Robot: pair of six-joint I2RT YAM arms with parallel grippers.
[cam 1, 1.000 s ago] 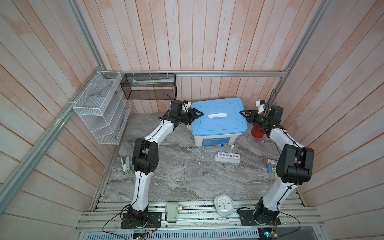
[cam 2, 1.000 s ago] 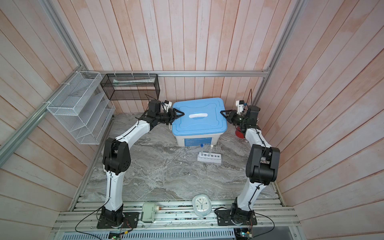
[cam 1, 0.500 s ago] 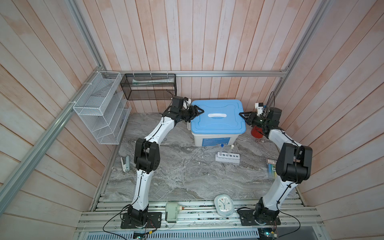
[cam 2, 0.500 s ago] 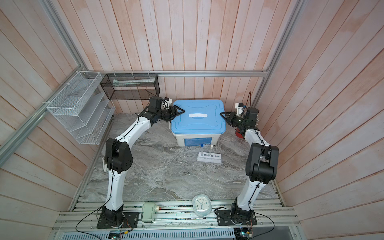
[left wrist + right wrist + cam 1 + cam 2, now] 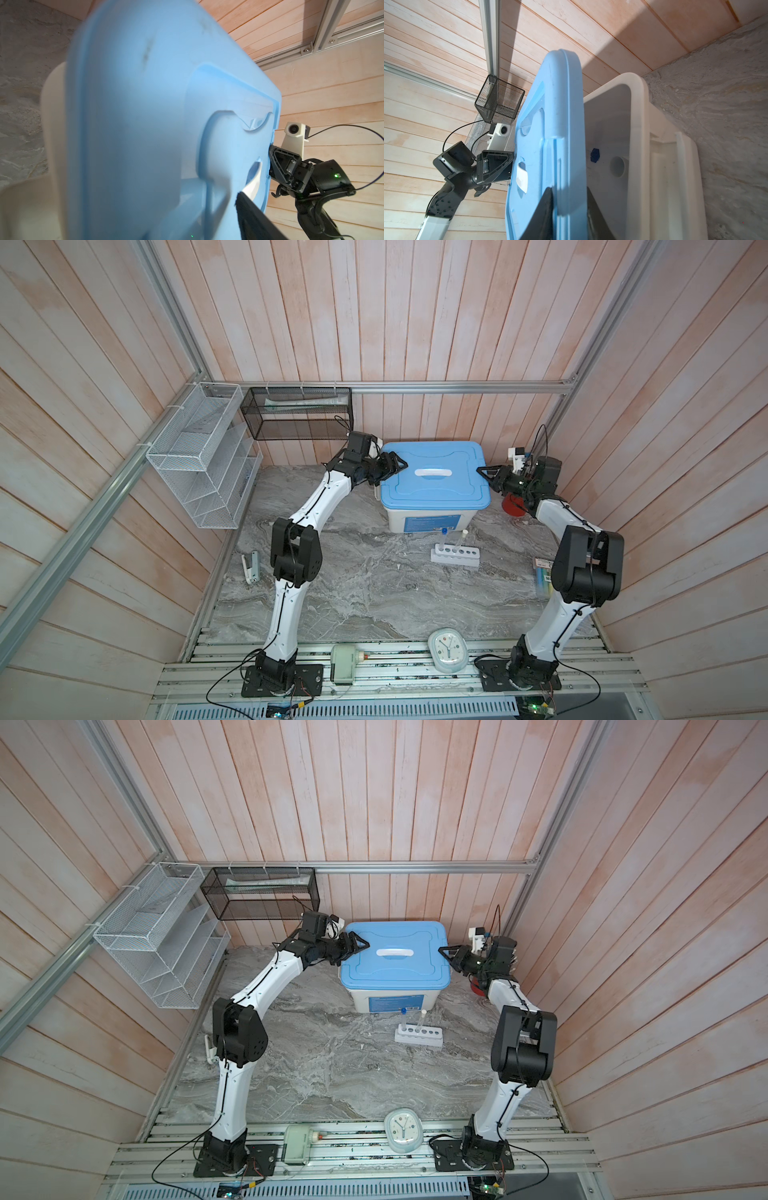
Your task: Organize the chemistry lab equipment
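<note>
Two things sit nearest, on the metal rails at the front edge: a pale oval clock (image 5: 448, 649) and, to its left, a pale boxy device (image 5: 343, 663). Both arm bases are bolted to those rails.

Farther in, on the grey marbled surface (image 5: 365, 593), stands the white six-hole rack (image 5: 455, 556). A blue-capped tube (image 5: 444, 536) is upright in its left end hole and a white-capped tube (image 5: 461, 540) is in the third, with one open hole between them.

Just behind the rack is a white bin (image 5: 432, 523) with a blue lid (image 5: 434, 489) over it. The left tool (image 5: 397, 467) is at the lid's left edge with its jaws apart; whether they touch the lid cannot be told. The right tool (image 5: 485, 477) is clamped on the lid's right edge. In the right wrist view its fingers (image 5: 545, 216) flank the rim, and on that side the lid stands clear of the bin's rim. Inside the bin that view shows a blue hexagonal base (image 5: 595, 155) and a pale round rim (image 5: 617, 169) — too small to name further.

A red cup (image 5: 512, 506) stands behind the right forearm, near the right wall. On the walls hang a white mesh shelf (image 5: 199, 456) and a black mesh basket (image 5: 297, 414).
</note>
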